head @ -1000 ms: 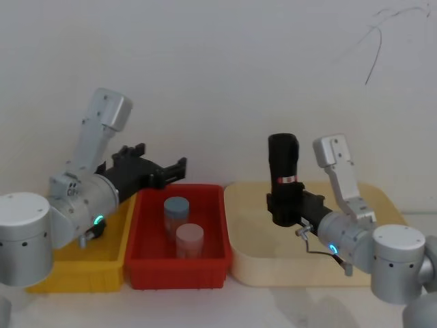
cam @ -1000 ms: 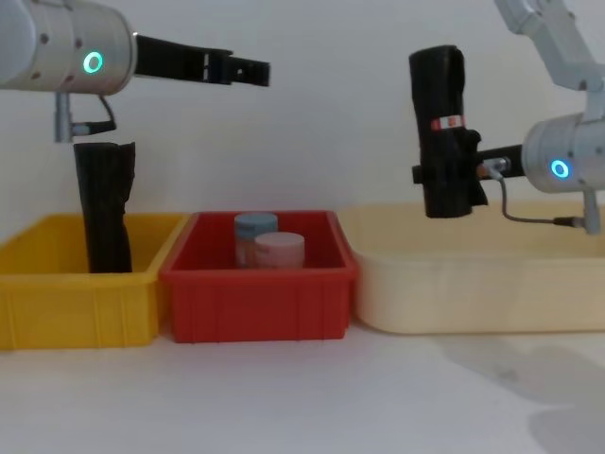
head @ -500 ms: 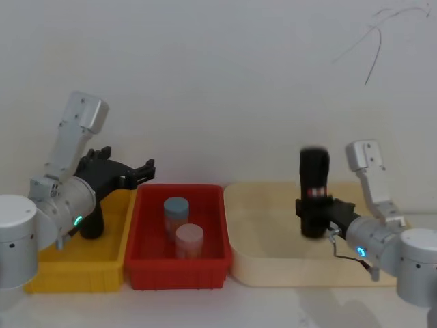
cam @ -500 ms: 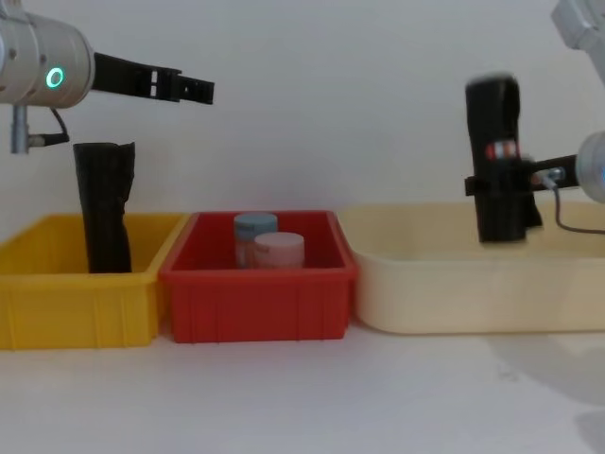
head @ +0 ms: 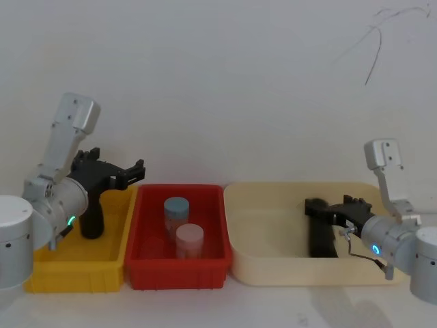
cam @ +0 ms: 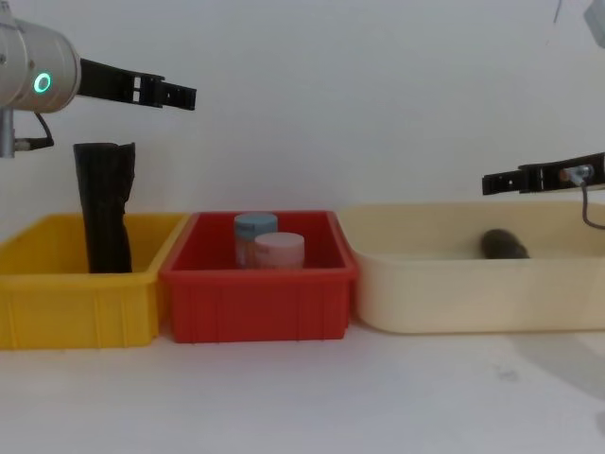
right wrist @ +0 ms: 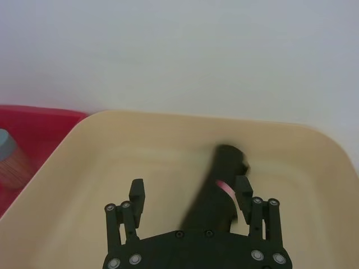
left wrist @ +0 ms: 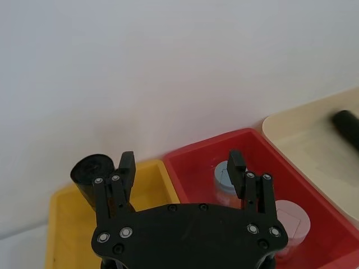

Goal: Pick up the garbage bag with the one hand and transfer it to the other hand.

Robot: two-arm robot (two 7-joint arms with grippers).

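While the garbage bag [head: 321,239] lies in the cream tray [head: 266,225], right gripper [right wrist: 189,186] hovers over it, fingers released; left gripper [left wrist: 181,159] likewise spread.

No writing can be read; the red label band [right wrist: 225,187] on the garbage bag [right wrist: 210,204] is blurred.

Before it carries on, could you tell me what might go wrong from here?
The garbage bag lies on its side in the cream tray under the right gripper, jaws open; picking it up could be awkward. The left gripper, also open, hovers by the unlabelled black roll and might take that instead.
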